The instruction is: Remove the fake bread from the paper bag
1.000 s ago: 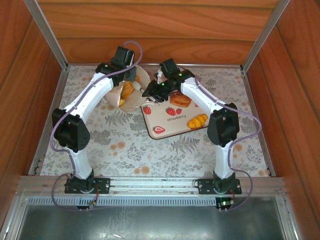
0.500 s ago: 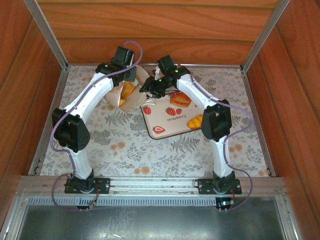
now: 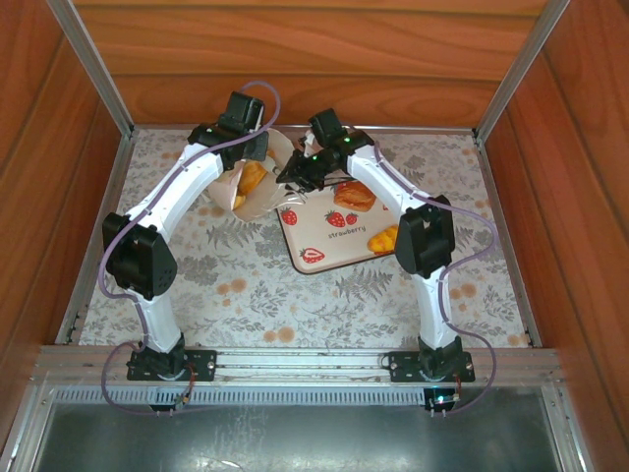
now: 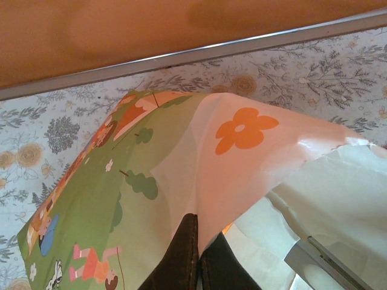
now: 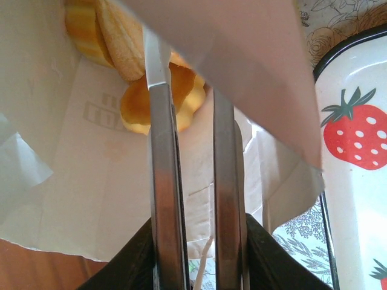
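The paper bag (image 3: 263, 204) lies tilted at the back of the table, its mouth toward the tray. Its outside carries a green and orange cartoon print (image 4: 181, 151); its inside is white (image 5: 109, 181). My left gripper (image 3: 261, 147) (image 4: 198, 220) is shut on the bag's upper edge and holds the mouth up. Several pieces of golden fake bread (image 3: 251, 178) lie inside. My right gripper (image 3: 287, 177) (image 5: 193, 84) reaches into the mouth with metal tongs, their arms a narrow gap apart. An orange bread (image 5: 136, 103) lies right at the tips; whether they touch it is unclear. The bag's flap covers the right tip of the tongs.
A strawberry-printed tray (image 3: 334, 246) (image 5: 357, 181) sits right of the bag, holding a brown bread (image 3: 354, 195) and a yellow twisted roll (image 3: 385, 237). Wooden walls and metal rails enclose the floral table close behind the bag.
The right gripper has moved slightly left at the bag's mouth. The left gripper keeps its hold on the bag's edge.
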